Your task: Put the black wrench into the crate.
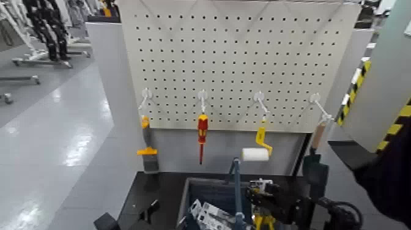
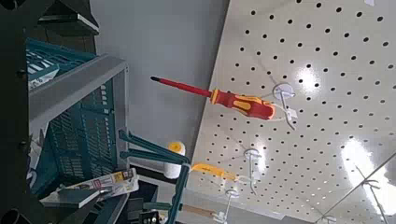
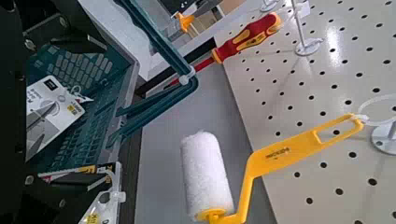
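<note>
The blue-grey crate (image 1: 211, 186) stands on the black table below the pegboard, its tall handle bar (image 1: 235, 183) upright. It also shows in the left wrist view (image 2: 79, 140) and the right wrist view (image 3: 79, 65), holding white packaged items. I cannot make out the black wrench in any view. My right gripper (image 1: 269, 199) hangs over the crate's right half, beside the handle bar. My left gripper (image 1: 150, 211) is low at the table's left, just outside the crate.
The white pegboard (image 1: 244, 61) holds a red-and-yellow screwdriver (image 1: 202, 131), a yellow-handled paint roller (image 1: 255, 154), an orange-and-yellow tool (image 1: 147, 150) on the left hook and a tan-handled tool (image 1: 317, 137) on the right. A hazard-striped post (image 1: 391, 131) stands close on the right.
</note>
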